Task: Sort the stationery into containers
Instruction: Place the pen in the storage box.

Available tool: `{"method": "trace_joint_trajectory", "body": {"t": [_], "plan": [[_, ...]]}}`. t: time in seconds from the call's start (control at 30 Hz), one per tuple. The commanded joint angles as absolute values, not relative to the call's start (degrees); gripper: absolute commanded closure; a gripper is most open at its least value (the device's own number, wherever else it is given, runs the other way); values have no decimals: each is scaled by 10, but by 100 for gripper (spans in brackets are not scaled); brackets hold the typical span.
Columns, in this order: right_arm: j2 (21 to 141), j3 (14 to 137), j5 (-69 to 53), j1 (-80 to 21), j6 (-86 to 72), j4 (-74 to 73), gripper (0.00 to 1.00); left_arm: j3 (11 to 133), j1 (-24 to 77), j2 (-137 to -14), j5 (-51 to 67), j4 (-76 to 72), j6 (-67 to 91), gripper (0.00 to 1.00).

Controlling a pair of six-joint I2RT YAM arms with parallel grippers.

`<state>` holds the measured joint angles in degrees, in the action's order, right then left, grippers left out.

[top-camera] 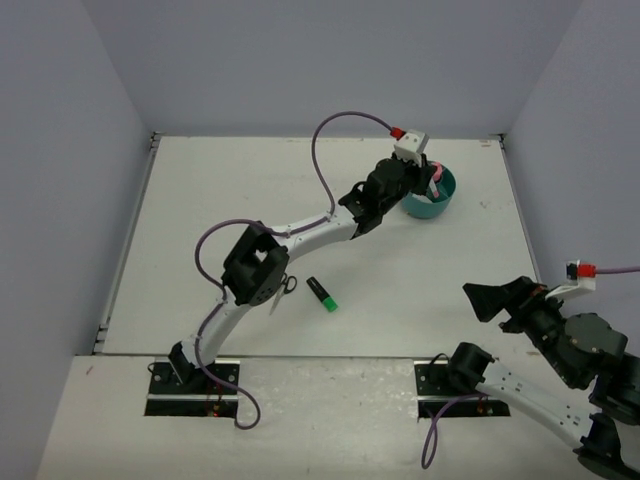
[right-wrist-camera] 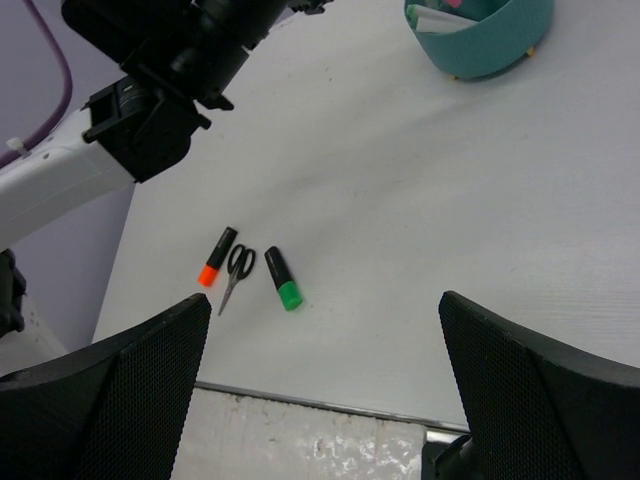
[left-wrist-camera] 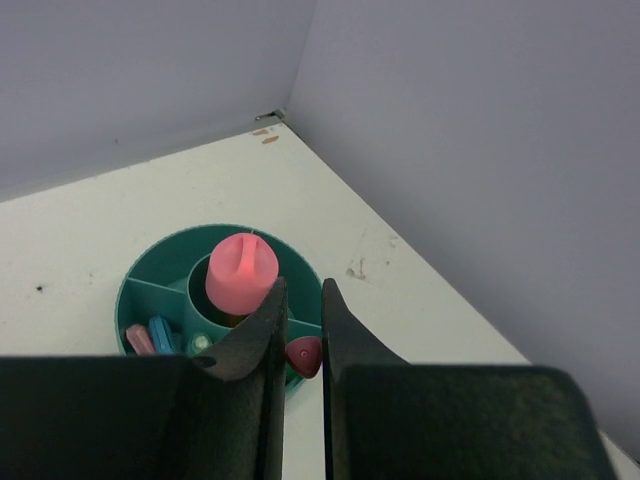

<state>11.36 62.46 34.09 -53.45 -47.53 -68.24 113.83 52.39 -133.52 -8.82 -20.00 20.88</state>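
Note:
The round teal organizer [top-camera: 436, 206] stands at the back right; it also shows in the left wrist view [left-wrist-camera: 150, 272] and the right wrist view [right-wrist-camera: 490, 42]. A pink-capped glue stick [left-wrist-camera: 241, 270] stands in its central cup. Pink [left-wrist-camera: 137, 339] and blue [left-wrist-camera: 162, 332] pens lie in an outer compartment. My left gripper [left-wrist-camera: 302, 286] hangs over the organizer's rim, jaws nearly together on a dark red pen [left-wrist-camera: 304, 356] seen end-on. The green highlighter [right-wrist-camera: 282, 278], scissors [right-wrist-camera: 235, 275] and orange highlighter [right-wrist-camera: 216, 256] lie on the table. My right gripper [right-wrist-camera: 325, 300] is open and empty.
The left arm's elbow [top-camera: 256, 263] hangs over the scissors and orange highlighter in the top view; only the green highlighter [top-camera: 322, 293] shows fully there. Grey walls close the table at the back and sides. The organizer sits near the back right corner.

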Motion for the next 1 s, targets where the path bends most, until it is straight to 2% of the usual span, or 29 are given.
{"method": "trace_joint_trajectory", "body": {"t": [0.0, 0.17, 0.3, 0.37, 0.47, 0.5, 0.63, 0.67, 0.77, 0.9, 0.97], "plan": [[115, 624, 314, -534, -483, -706, 1, 1214, 528, -1384, -101, -252, 159, 100], [104, 618, 300, -534, -480, -704, 1, 1274, 527, -1443, -115, -244, 142, 100], [84, 616, 292, -534, -471, -682, 1, 1275, 525, -1456, -121, -246, 141, 100], [80, 611, 289, -533, -467, -671, 1, 1269, 524, -1455, -117, -247, 143, 94], [81, 603, 283, -534, -462, -657, 1, 1258, 524, -1450, -116, -251, 143, 95], [85, 601, 281, -534, -460, -654, 1, 1256, 524, -1449, -116, -250, 143, 88], [101, 598, 272, -534, -454, -647, 1, 1227, 524, -1426, -104, -255, 145, 31], [104, 596, 272, -534, -452, -646, 1, 1213, 525, -1410, -103, -258, 150, 25], [110, 594, 272, -533, -448, -640, 1, 1157, 528, -1359, -111, -268, 164, 22], [122, 594, 272, -533, -443, -635, 1, 1033, 538, -1200, -149, -288, 190, 11], [125, 593, 271, -533, -442, -633, 1, 978, 541, -1133, -169, -280, 199, 2]]}}
